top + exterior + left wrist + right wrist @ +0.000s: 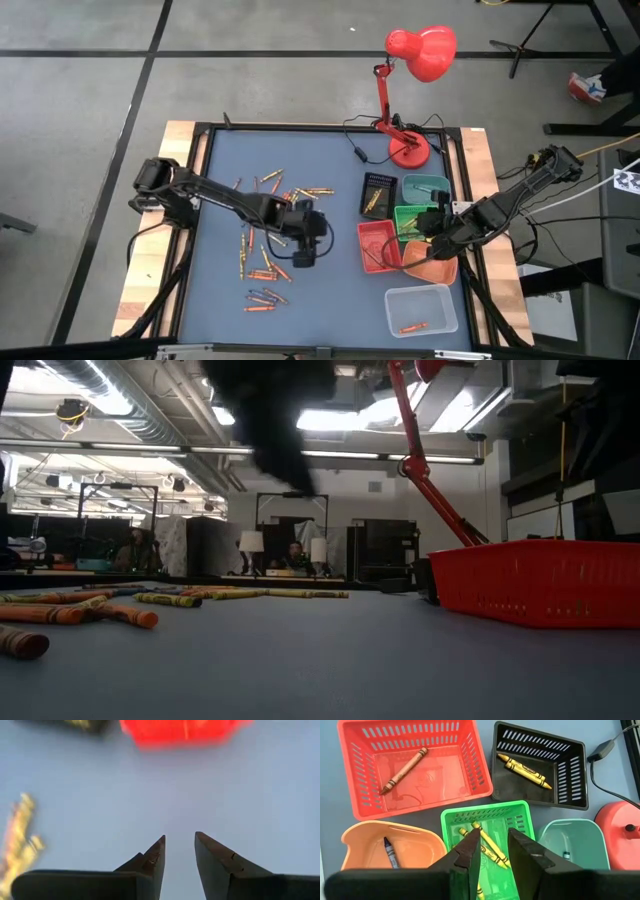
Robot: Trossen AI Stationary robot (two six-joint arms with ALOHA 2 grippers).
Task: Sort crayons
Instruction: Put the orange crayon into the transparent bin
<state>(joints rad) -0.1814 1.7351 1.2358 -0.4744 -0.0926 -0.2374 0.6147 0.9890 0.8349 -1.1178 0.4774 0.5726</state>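
Observation:
Many crayons point(265, 240) lie loose on the blue mat point(330, 300), mostly orange, red and yellow; the low view shows some of these crayons point(120, 612) lying flat. My left gripper point(316, 240) hangs open over bare mat just right of them, nothing between its fingers point(179, 845). My right gripper point(494, 840) is open above the green tray point(487, 820), which holds yellow crayons point(487, 845). The red tray point(415, 765) holds one orange crayon point(405, 769), the black tray point(540, 762) two yellow ones, and the orange tray point(390, 847) a dark one.
A teal tray point(570, 840) stands beside the green one. A clear tray point(420, 308) with one orange crayon sits at the near right. A red desk lamp point(408, 150) with its cable stands at the far right. Bare mat lies between the crayons and the trays.

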